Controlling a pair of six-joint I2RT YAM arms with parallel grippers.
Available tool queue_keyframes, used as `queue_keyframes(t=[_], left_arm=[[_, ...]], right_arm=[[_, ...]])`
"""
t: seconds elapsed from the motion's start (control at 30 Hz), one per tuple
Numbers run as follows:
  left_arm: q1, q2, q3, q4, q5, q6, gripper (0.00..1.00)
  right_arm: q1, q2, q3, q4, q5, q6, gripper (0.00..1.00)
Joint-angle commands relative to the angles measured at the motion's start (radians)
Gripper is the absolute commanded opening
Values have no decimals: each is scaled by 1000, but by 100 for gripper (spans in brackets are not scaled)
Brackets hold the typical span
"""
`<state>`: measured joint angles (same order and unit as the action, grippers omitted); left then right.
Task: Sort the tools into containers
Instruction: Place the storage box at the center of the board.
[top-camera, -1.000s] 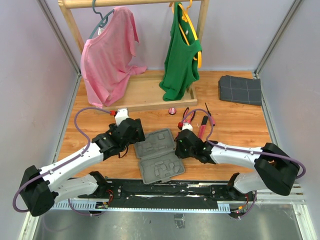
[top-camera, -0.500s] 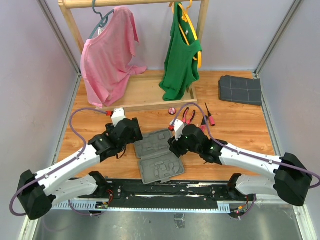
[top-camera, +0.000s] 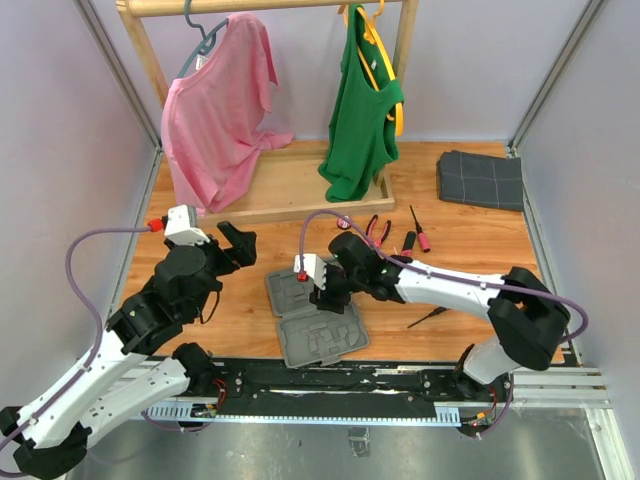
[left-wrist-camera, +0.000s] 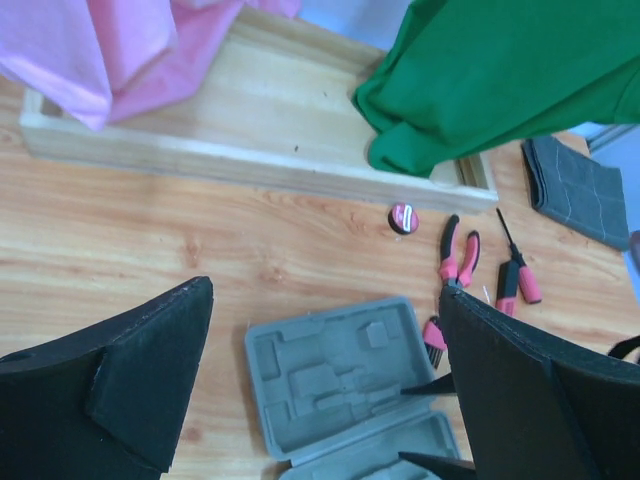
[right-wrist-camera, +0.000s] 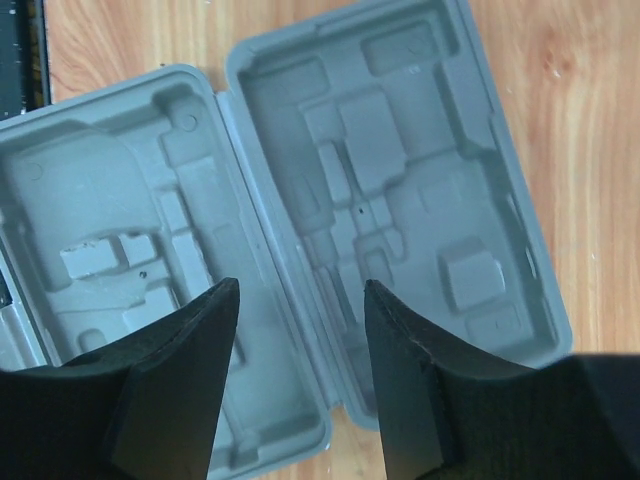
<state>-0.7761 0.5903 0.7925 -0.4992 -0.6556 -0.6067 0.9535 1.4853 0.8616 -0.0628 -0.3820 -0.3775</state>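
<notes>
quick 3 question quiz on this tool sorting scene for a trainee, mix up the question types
1. Fill in the blank: the left gripper is raised off the table, and it is ____ with nothing between its fingers.
2. Multiple choice: what is directly above the grey tool case? A. the left gripper B. the right gripper C. neither gripper
3. True or false: the pliers already lie in one of the case's recesses.

Key
1. open
2. B
3. false: the pliers lie on the table beyond the case, and the recesses that show are empty.
</notes>
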Motion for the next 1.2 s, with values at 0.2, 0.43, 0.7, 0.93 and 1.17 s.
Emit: queue_keyframes(t=[0.2,0.43,0.7,0.93,1.17], left_arm=[[1,-48,60,-76,-141,89,99],[1,-81,47,-91,-175,86,99],[1,-79,41,-95,-188,85,99],[2,-83,31,-97,-190,73,99],[1,-78,32,-99,-226,82,99]], right_arm=[[21,176,162,-176,-174,-191,55],[21,236,200,-242,-158,-220,58],[24,294,224,-244,-87,-210,56],[28,332,230,-230,-29,-158,50],[51,331,200,-163,50,-9,41]])
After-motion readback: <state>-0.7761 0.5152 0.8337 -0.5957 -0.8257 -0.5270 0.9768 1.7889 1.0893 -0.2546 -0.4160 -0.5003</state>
